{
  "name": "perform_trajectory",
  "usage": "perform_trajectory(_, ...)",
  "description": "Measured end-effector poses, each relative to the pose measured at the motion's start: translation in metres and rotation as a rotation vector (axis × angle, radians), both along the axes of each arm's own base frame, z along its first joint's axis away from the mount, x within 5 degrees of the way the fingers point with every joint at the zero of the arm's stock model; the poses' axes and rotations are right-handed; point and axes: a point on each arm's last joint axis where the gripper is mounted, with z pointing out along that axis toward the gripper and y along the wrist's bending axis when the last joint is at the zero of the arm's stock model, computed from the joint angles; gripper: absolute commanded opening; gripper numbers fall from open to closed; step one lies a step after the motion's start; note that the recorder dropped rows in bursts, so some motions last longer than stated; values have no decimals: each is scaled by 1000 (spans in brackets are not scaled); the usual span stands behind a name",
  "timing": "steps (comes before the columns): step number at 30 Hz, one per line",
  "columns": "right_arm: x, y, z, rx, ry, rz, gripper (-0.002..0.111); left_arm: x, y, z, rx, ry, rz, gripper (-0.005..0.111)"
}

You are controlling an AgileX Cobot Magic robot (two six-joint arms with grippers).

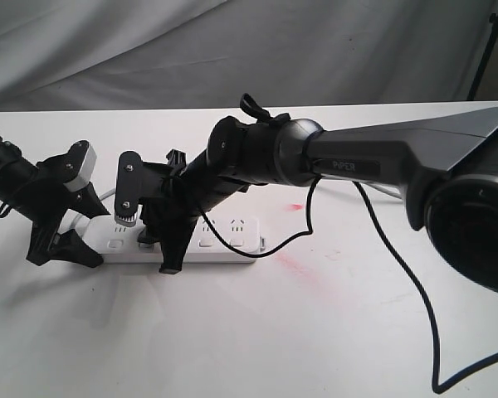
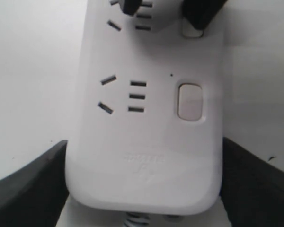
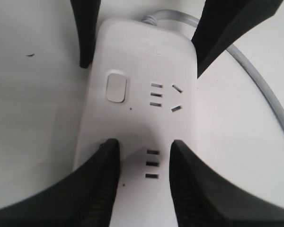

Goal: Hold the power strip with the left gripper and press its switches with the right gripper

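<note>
The right gripper [image 3: 144, 144] hangs over the power strip [image 1: 228, 249] with its jaws parted and nothing between them. In the gap you can see three short parallel socket slots. Its fingers [image 3: 199, 189] are matte black wedges, broad at the root, narrowing to blunt tips, with a fine ribbed texture on the inner faces. From the left wrist view, one tip sits right over the second of the switches [image 2: 189, 101], counting from the strip's cord end. I can't tell whether it presses down or only rests there.

The left gripper [image 2: 144, 144] straddles the cord end of the strip. One black finger lies beside each long side, but the jaws are open wider than the strip, so it doesn't grip it.

The strip itself is a long, flat bar of smooth white plastic with rounded corners, lying flat on the table [image 1: 315, 348]. Each socket group pairs three straight slots with two slanted ones, and beside each group is a small rounded-rectangle button, slightly raised and glossy. Faint embossed lettering marks the end cap.

A light grey cord [image 3: 270, 97] leaves that end through a ribbed collar and curves away beside the strip.

Off the strip's other end, the white tabletop carries a small red smear [image 1: 295, 206] and a paler pink streak nearer the camera. Behind the strip, beyond the table's far edge, hangs a creased grey cloth [image 1: 149, 50].
</note>
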Motion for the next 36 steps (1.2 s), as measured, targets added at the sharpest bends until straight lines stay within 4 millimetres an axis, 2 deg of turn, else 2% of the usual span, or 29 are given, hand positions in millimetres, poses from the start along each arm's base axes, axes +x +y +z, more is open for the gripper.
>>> perform_trajectory(7, 0, 1, -7, 2, 19, -6, 35, 0, 0, 0, 1, 0, -1, 65)
perform_trajectory(20, 0, 1, -6, 7, 19, -10, 35, 0, 0, 0, 3, -2, -3, 65)
perform_trajectory(27, -1, 1, 11, 23, -7, -9, 35, 0, 0, 0, 3, -2, -3, 65)
perform_trajectory(34, -8, -2, 49, 32, -53, 29, 35, 0, 0, 0, 3, -2, -3, 65)
perform_trajectory(36, -9, -4, 50, 27, -38, 33, 35, 0, 0, 0, 3, -2, -3, 65)
